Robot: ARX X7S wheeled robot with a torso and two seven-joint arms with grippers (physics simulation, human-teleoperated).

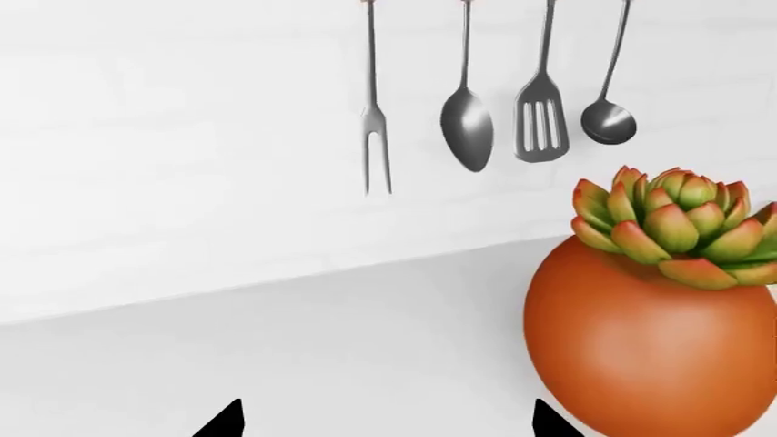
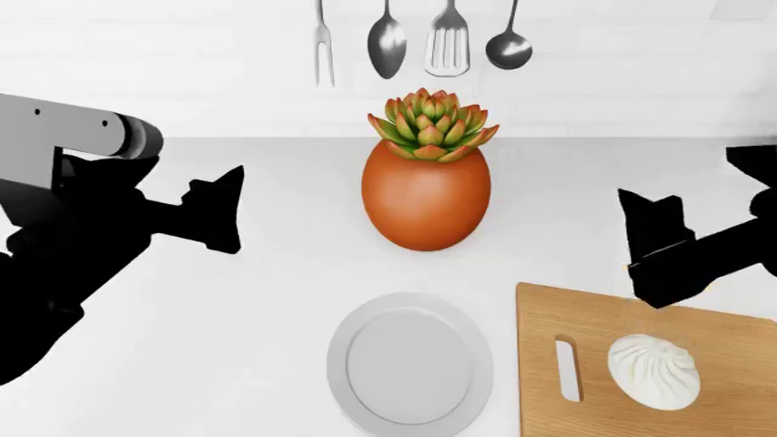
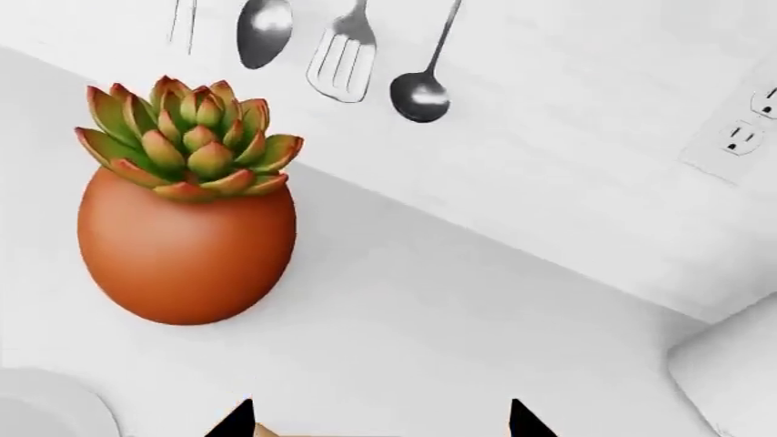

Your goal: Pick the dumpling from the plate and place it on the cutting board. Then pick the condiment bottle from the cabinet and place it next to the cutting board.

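Dumpling [image 2: 654, 370] resting on cutting board [image 2: 729, 328], beside its handle slot; plate [image 2: 409, 364] just left of board, bare. Right gripper [image 3: 378, 421] above board's far edge, prongs spread, holding nothing. Left gripper [image 1: 386, 421] likewise parted, well left of orange plant pot [image 2: 427, 195].

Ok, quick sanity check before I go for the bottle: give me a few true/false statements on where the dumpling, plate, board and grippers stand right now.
1. The dumpling lies on the cutting board. True.
2. The plate holds the dumpling. False: the plate is bare.
3. The right gripper grips the condiment bottle. False: it holds nothing, and no bottle shows in any view.
4. The plant pot stands behind the plate, toward the wall. True.
5. The left gripper is closed on the plant pot. False: it hangs apart from it, jaws open.
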